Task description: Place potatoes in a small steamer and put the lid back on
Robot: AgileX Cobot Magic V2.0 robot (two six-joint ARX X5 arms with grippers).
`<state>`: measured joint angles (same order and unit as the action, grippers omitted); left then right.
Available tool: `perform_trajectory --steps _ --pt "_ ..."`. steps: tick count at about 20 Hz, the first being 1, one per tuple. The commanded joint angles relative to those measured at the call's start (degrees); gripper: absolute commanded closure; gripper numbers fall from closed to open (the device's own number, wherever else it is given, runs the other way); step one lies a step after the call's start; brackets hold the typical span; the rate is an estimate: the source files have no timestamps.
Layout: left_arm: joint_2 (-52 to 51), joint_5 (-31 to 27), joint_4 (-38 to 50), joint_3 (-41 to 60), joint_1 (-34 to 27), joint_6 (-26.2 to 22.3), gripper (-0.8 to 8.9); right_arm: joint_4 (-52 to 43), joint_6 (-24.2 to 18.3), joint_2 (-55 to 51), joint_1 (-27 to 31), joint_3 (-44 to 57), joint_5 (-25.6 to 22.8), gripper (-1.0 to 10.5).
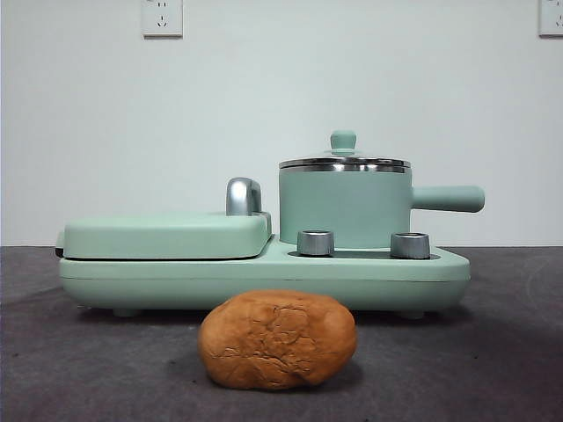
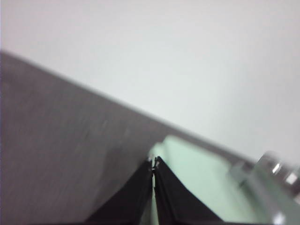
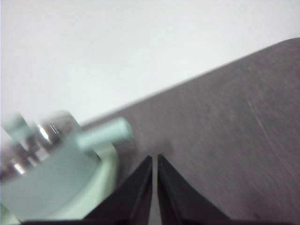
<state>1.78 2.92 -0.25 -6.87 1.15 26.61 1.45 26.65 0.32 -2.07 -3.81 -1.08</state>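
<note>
Potato (image 1: 278, 340) lies lengthwise before the lidded steamer (image 1: 345, 209); both claws closed, empty, neither clearly nearer.

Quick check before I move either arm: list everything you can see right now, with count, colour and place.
potato: one, orange-brown, on the table in front of the appliance, nearest the front camera.
small steamer: one, mint green with steel rim, on the appliance base, side handle pointing away from the griddle.
lid: one, glass with steel rim and mint knob, sitting on the steamer.
griddle: one, mint green, closed, beside the steamer, chrome handle behind it.
knobs: two, silver, on the base below the steamer.
table: one, dark grey.
wall sockets: two, white, high on the wall.
left gripper: black, shut, short of the griddle's end.
right gripper: black, away from the steamer handle.
</note>
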Motion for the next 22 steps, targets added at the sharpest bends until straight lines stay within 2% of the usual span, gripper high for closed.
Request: perform_trajectory --steps 1,6,12,18,22 --pt "2.05 -0.2 0.66 -5.05 -0.07 0.22 8.05 0.31 3.78 0.07 -0.04 -4.02 0.57 9.3" --pt "8.61 0.61 -2.73 -13.35 -0.04 -4.74 8.05 3.78 -0.24 2.38 -0.04 -10.88 3.45 9.3" --pt "18.97 8.94 -7.69 -24.41 -0.04 -14.62 8.05 6.97 -11.04 8.74 -0.04 -19.3 8.63 9.3" --pt "29.49 18.53 -12.81 -33.57 0.02 -23.28 8.05 12.35 -22.73 18.27 -0.04 -27.43 17.11 9.3" --pt "35.32 22.4 -17.55 -38.56 0.33 -30.73 8.05 16.61 -28.83 24.39 -0.04 -31.87 21.49 9.3"
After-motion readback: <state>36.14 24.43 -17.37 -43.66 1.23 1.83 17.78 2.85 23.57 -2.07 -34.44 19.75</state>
